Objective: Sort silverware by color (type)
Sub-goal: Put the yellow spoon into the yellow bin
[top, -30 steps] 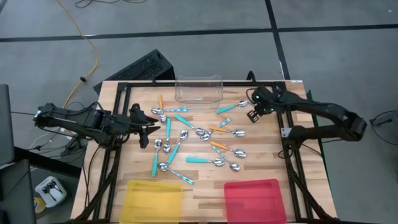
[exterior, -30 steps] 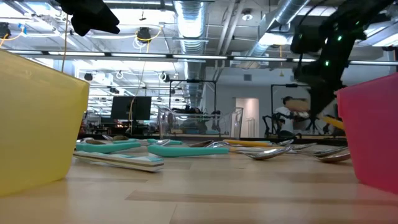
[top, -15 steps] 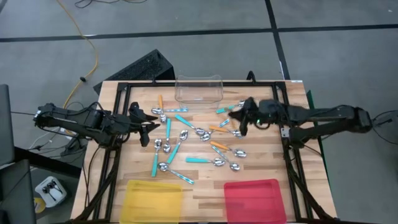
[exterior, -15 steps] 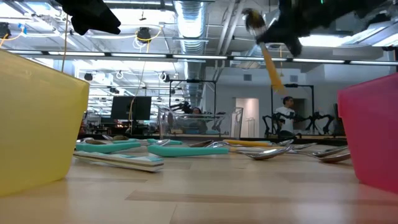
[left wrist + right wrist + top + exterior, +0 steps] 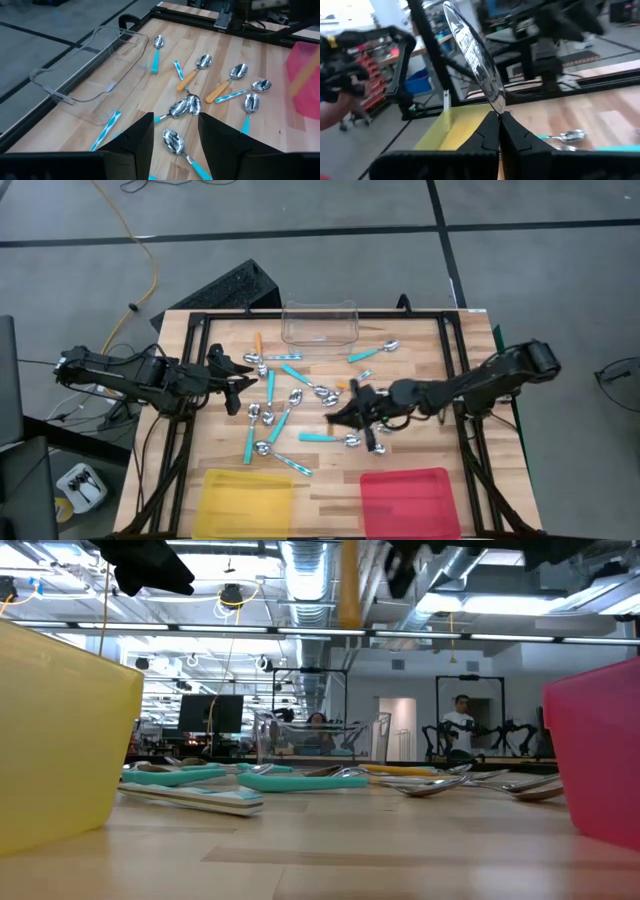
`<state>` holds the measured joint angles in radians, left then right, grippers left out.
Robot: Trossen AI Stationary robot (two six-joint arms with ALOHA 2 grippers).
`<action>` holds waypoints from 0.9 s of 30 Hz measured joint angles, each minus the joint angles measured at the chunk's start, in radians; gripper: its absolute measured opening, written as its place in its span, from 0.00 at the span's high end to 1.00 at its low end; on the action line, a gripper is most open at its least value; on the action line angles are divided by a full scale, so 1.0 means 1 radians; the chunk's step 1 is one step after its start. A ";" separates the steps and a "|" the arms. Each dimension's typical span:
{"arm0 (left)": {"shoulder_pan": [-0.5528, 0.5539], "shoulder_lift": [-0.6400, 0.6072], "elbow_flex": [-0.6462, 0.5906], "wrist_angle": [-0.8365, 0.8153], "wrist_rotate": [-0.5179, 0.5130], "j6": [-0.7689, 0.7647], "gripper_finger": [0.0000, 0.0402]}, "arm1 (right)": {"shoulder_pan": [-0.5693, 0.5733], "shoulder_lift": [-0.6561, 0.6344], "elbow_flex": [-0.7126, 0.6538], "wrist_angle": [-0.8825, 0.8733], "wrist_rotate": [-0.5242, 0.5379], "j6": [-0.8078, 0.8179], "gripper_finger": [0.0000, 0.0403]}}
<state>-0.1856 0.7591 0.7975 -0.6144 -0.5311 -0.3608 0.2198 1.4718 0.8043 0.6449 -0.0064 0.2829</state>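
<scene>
Several spoons (image 5: 290, 405) with teal or orange handles lie scattered flat on the middle of the wooden table (image 5: 200, 450). Over the table's left side my left gripper (image 5: 240, 380) hovers open, and in its wrist view its fingers (image 5: 142, 137) frame spoons (image 5: 186, 105) lying below. My right gripper (image 5: 338, 415) hangs above the spoons right of centre, shut on one orange-handled spoon (image 5: 475, 55). That spoon's orange handle (image 5: 349, 585) shows blurred at the top of the low view. My right gripper pinches the spoon between its two shut fingers (image 5: 487, 135) at the neck just below the bowl (image 5: 496, 106). The shiny bowl stands out past the fingertips. The spoon is lifted clear of the table. The fingers hide the rest of the hold.
A clear plastic tub (image 5: 320, 322) stands at the table's far edge. A yellow tray (image 5: 247, 500) and a red tray (image 5: 402, 500) lie at the near edge, with bare wood between them. A black frame (image 5: 190, 360) runs along the table's sides.
My right gripper has swung from the table's far right corner toward the middle and the near edge, tipping from pointing down to about level. It has stayed shut, carrying the orange-handled spoon clear of the table. My left arm has kept still.
</scene>
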 joint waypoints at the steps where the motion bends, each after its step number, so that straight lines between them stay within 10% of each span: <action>1: 0.000 0.000 0.000 0.000 0.000 0.000 0.66 | 0.005 0.032 0.026 0.000 -0.006 -0.020 0.95; 27: 0.000 0.000 0.000 0.000 -0.031 0.000 0.66 | 0.015 0.789 0.983 -0.291 -0.641 -0.093 0.94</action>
<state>-0.1852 0.7591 0.7975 -0.6142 -0.5623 -0.3611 0.2344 2.2605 1.7877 0.3535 -0.6470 0.1897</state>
